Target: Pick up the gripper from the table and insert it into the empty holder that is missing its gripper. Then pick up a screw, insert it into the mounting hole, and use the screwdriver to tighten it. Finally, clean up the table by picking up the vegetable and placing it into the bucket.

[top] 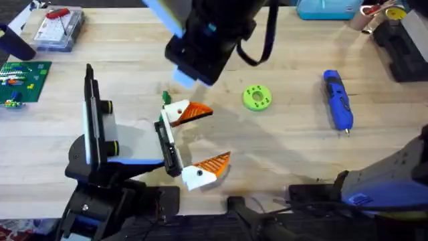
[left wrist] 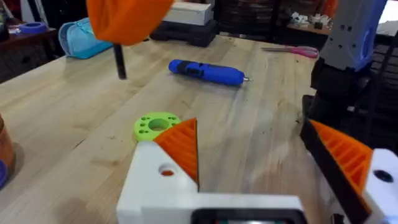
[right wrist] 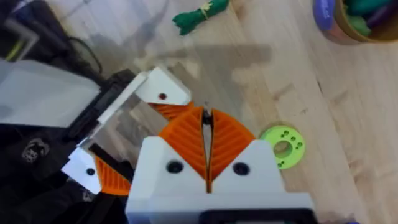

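Both arms over the wooden table; right arm raised high near the far edge, left arm lower by the near edge.

Left gripper (top: 195,140): white fingers with orange pads spread wide apart, nothing between them, well above the table's near-middle. Right gripper (right wrist: 207,144): orange pads pressed together, pinching a thin dark sliver at the tips; too small to identify. Screwdriver (top: 338,99) lies flat toward the right edge, well apart from both grippers. A green disc with holes (top: 257,97) lies between the left gripper and the screwdriver. Bucket (right wrist: 356,18) stands upright with green contents inside; a green vegetable (right wrist: 200,14) lies on the table near it.
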You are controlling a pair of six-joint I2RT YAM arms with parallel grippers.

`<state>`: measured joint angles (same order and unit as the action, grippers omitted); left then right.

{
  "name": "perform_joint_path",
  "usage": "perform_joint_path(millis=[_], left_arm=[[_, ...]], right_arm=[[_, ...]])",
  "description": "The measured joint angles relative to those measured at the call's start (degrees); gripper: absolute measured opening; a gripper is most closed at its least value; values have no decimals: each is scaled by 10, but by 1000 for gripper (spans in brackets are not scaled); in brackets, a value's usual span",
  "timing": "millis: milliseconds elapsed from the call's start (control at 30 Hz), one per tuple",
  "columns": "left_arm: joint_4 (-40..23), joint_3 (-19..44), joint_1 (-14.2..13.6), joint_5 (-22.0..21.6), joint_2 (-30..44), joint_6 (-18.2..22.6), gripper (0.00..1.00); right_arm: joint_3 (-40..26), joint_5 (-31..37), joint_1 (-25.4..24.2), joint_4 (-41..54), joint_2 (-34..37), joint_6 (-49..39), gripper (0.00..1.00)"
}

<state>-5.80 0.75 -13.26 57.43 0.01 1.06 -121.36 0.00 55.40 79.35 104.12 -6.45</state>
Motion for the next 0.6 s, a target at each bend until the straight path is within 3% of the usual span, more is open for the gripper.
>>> perform_joint_path(millis=[600], left_arm=[[0,0,0,0,0,0,990]], right_arm=[[0,-14,53,0,0,-43,7]])
